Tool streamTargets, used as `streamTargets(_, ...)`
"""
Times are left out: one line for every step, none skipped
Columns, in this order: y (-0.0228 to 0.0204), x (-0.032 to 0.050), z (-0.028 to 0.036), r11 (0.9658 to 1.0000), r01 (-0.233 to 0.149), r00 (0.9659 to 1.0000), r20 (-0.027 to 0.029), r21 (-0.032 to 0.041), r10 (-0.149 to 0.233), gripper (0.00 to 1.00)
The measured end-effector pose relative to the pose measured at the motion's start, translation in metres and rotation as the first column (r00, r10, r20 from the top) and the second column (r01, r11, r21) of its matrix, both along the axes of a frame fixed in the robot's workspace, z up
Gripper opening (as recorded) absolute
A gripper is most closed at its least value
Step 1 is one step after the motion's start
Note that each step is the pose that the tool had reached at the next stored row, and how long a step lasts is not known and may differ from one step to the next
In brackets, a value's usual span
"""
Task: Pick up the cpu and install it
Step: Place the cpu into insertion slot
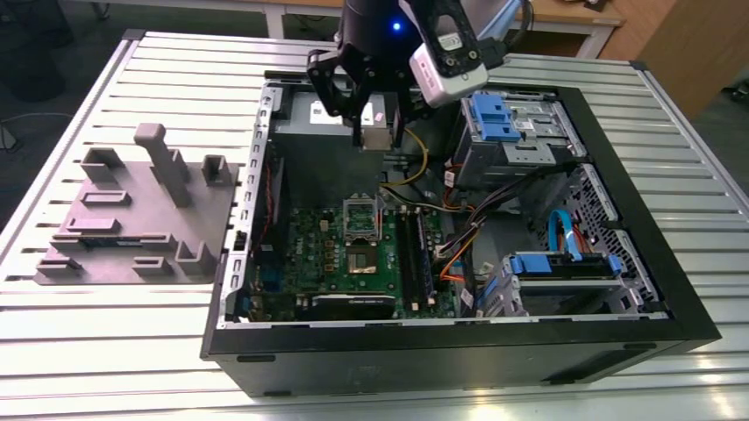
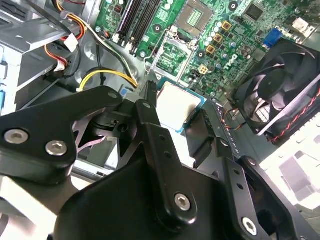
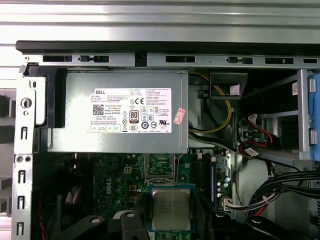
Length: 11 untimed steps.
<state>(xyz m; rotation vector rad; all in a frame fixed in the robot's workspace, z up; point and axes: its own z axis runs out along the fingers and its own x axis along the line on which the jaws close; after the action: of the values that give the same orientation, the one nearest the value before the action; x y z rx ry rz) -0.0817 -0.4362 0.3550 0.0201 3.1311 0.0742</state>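
My gripper [image 1: 377, 139] hangs over the open computer case [image 1: 655, 289], above its far end near the power supply. It is shut on the cpu [image 1: 376, 132], a small square chip with a silver top. In both wrist views the cpu [image 2: 176, 101] [image 3: 171, 209] sits flat between the black fingers [image 2: 149, 107] [image 3: 141, 206], gripped at two opposite edges. Below lies the green motherboard [image 1: 314, 250] with the open socket [image 1: 360, 256] [image 2: 196, 14] and its raised metal frame [image 1: 360, 213] [image 2: 171, 52] [image 3: 160, 167]. The cpu is held well above the socket.
The grey power supply [image 3: 125, 112] with a white label fills the case's far end. Drive cages with blue clips [image 1: 501, 118] [image 1: 564, 266] and cable bundles [image 1: 468, 237] crowd the exterior view's right. A black fan [image 2: 280, 90] stands beside the board. A grey fixture [image 1: 135, 219] lies outside the case.
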Motion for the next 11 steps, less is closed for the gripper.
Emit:
streamTargets(-0.0003, 0.0, -0.0005, 1.0, 0.0, 1.0, -0.0001, -0.0001, 0.0, 0.47)
streamTargets(-0.0008, 0.0001, -0.0009, 1.0, 0.0, 1.0, 0.0, -0.0002, 0.0, 0.47)
streamTargets(-0.0015, 0.0001, -0.0015, 1.0, 0.0, 1.0, -0.0001, -0.0002, 0.0, 0.47)
streamTargets(-0.0023, 0.0001, -0.0021, 1.0, 0.0, 1.0, -0.0001, -0.0001, 0.0, 0.47)
streamTargets(-0.0032, 0.0001, -0.0027, 1.0, 0.0, 1.0, -0.0001, -0.0001, 0.0, 0.47)
streamTargets(-0.004, 0.0001, -0.0033, 1.0, 0.0, 1.0, -0.0001, -0.0001, 0.0, 0.47)
streamTargets(-0.0047, 0.0001, -0.0038, 1.0, 0.0, 1.0, -0.0001, -0.0001, 0.0, 0.47)
streamTargets(-0.0054, 0.0001, -0.0042, 1.0, 0.0, 1.0, -0.0001, -0.0001, 0.0, 0.47)
streamTargets(-0.0059, 0.0001, -0.0048, 1.0, 0.0, 1.0, 0.0, 0.0, 0.0, 0.47)
streamTargets(-0.0061, 0.0, -0.005, 1.0, 0.0, 1.0, 0.0, 0.0, 0.0, 0.47)
streamTargets(-0.0061, 0.0, -0.005, 1.0, 0.0, 1.0, -0.0001, -0.0002, 0.0, 0.47)
